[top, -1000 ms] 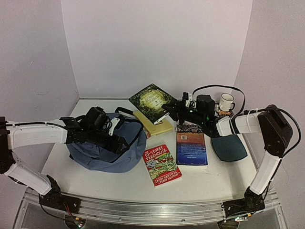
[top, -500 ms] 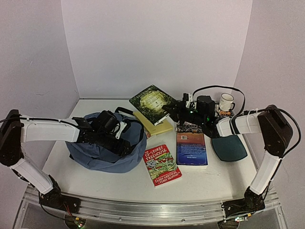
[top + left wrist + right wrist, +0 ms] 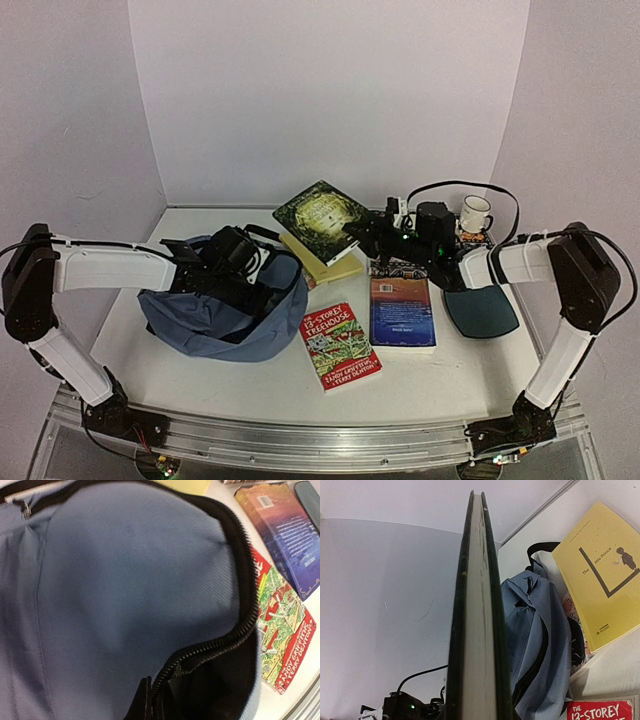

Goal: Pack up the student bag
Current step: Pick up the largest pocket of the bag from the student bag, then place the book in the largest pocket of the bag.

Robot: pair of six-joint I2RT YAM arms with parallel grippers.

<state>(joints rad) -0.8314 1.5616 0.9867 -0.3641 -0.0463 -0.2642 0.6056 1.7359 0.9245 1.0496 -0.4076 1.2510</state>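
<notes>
Bag: student bag (image 3: 215,325) slumps at the left, its opening turned to the right
Left claw: left gripper (image 3: 262,296) sits at the zipper rim (image 3: 240,580); dark lining hides whether it grips
Right claw: right gripper (image 3: 368,238) is clamped on the green book (image 3: 320,212), held aloft beside the bag
Risk: the rim slips or the mouth sags, so the book snags on the zipper
Change: the left arm reaches further right across the bag than a second ago

High rear view looks down; close wrist views share student bag (image 3: 125,580).

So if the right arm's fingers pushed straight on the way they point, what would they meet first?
The fingers clamp the green book, so that leads. Past it the student bag looks next, though they might pass over it; depth is unclear.
</notes>
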